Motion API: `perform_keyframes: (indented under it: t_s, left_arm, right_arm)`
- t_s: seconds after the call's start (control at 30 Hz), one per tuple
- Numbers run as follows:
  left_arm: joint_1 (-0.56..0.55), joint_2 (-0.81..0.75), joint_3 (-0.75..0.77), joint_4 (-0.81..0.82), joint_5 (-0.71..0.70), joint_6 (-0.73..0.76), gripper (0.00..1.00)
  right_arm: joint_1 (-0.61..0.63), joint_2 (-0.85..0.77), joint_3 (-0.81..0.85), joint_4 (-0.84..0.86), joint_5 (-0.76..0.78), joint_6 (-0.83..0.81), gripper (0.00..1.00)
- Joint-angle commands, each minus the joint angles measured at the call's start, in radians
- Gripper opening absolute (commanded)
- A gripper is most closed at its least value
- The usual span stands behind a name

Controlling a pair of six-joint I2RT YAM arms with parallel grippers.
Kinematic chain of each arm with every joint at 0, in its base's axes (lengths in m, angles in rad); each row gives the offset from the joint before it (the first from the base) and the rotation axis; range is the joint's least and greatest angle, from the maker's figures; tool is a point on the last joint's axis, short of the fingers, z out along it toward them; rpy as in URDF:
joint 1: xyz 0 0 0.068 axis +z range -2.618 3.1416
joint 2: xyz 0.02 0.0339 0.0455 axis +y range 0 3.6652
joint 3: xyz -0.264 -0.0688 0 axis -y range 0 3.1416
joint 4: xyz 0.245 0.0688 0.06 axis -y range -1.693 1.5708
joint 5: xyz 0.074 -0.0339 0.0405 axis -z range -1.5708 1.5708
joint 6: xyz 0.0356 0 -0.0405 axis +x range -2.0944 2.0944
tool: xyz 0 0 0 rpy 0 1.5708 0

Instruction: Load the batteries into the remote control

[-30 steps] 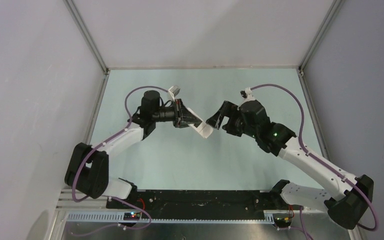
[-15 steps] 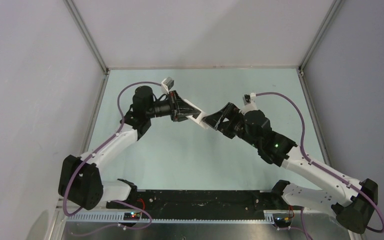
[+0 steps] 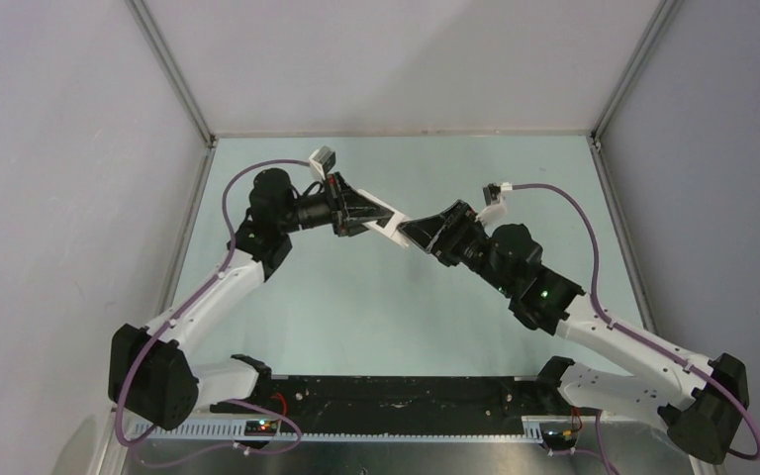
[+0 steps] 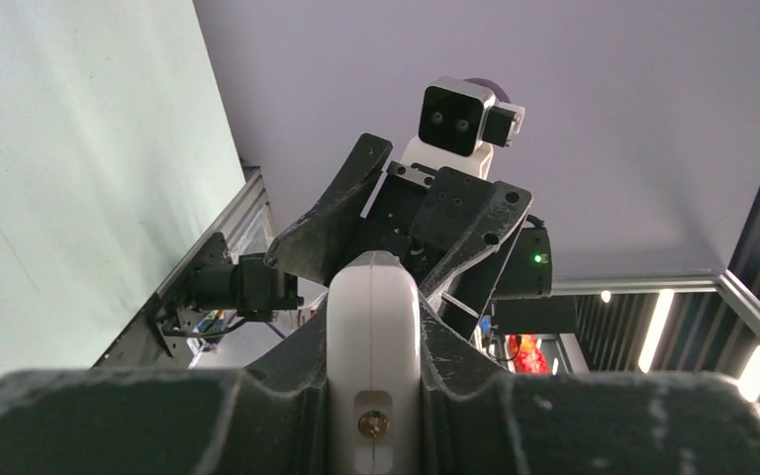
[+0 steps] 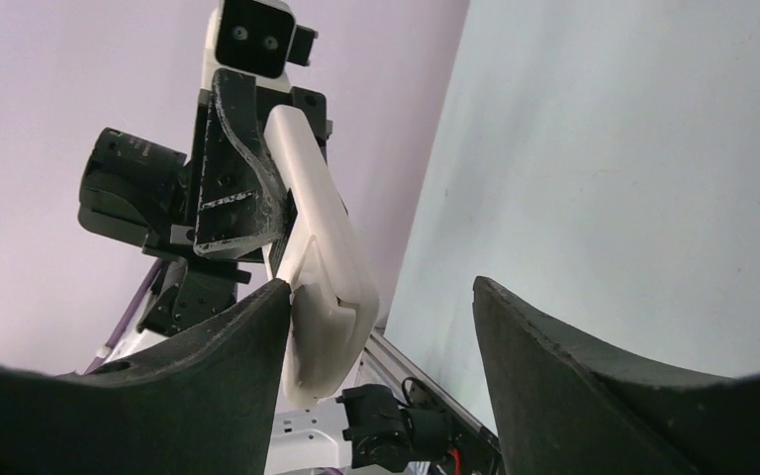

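Observation:
The remote control (image 3: 388,224) is a slim white bar held in the air over the table, and my left gripper (image 3: 361,213) is shut on one end of it. In the left wrist view its narrow white edge (image 4: 373,327) stands between my dark fingers (image 4: 455,346). My right gripper (image 3: 418,233) faces it from the right and is open. The remote's free end (image 5: 322,247) lies between the right fingers (image 5: 378,287), touching the left one (image 5: 247,336), with a wide gap to the other. The batteries are out of view.
The pale green table (image 3: 376,307) lies below both arms. White enclosure walls and an aluminium frame post (image 3: 170,69) close it in on three sides. A black rail (image 3: 396,396) with both arm bases runs along the near edge.
Both arms have moved up. My right gripper has moved in around the remote's free end, and its jaws have narrowed. The left grip is unchanged.

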Motion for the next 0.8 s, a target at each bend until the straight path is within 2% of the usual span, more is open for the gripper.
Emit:
perform_keyframes:
  t_s: [0.0, 0.23, 0.77]
  left_arm:
    - [0.005, -0.049, 0.052, 0.1, 0.012, -0.112, 0.0]
    - [0.005, -0.049, 0.04, 0.216, 0.001, -0.215, 0.0]
    - [-0.012, -0.091, 0.06, 0.258, 0.051, -0.185, 0.0]
  right_arm:
    - [0.011, -0.003, -0.026, 0.119, 0.001, -0.029, 0.7]
    - [0.012, -0.019, -0.062, 0.15, -0.009, -0.044, 0.63]
    - [0.008, 0.097, -0.053, 0.259, -0.077, -0.022, 0.6]
